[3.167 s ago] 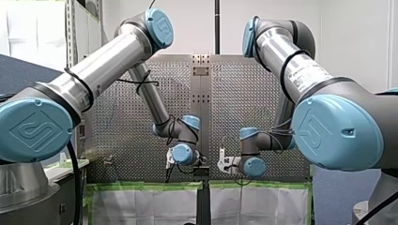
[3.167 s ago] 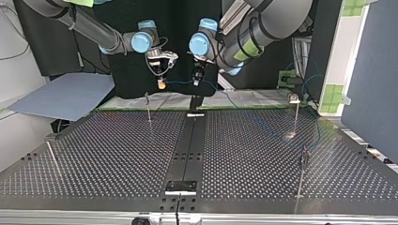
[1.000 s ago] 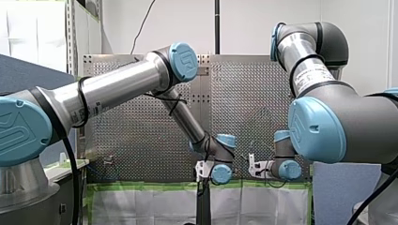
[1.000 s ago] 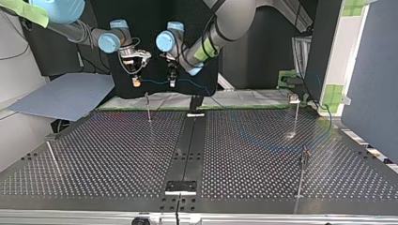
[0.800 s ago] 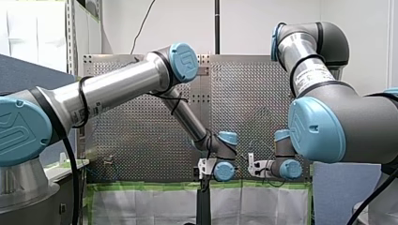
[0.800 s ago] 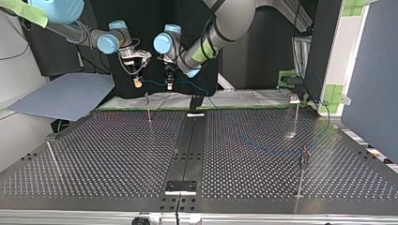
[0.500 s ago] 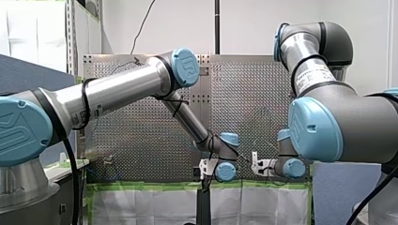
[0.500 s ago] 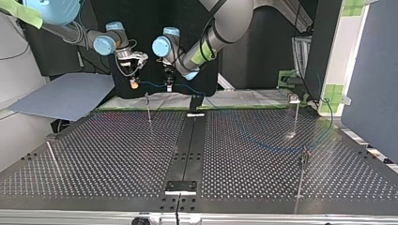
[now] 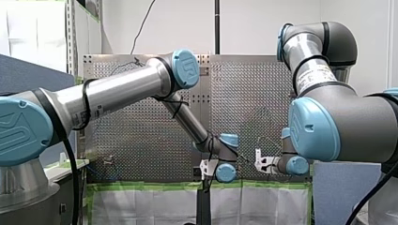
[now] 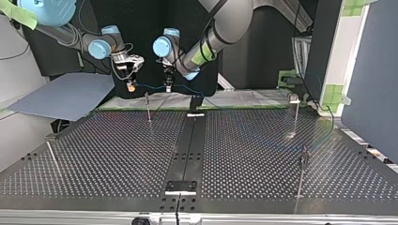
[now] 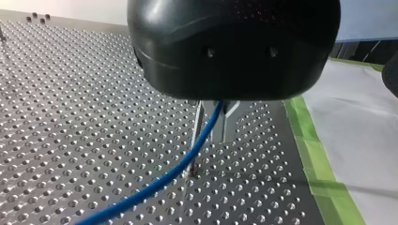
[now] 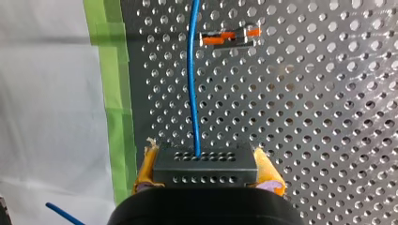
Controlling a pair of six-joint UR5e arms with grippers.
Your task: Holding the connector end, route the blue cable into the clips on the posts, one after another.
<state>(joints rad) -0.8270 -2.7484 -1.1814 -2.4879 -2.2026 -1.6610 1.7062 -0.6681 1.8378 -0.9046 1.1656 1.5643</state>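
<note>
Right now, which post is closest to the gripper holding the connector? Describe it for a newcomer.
In the top view, find the perforated table and its dark centre strip. Left of it, by the far edge, a thin upright post stands below my right gripper and its connector. It is that half's only far-edge post; the other post there stands nearer the camera, at the table's edge.
</note>
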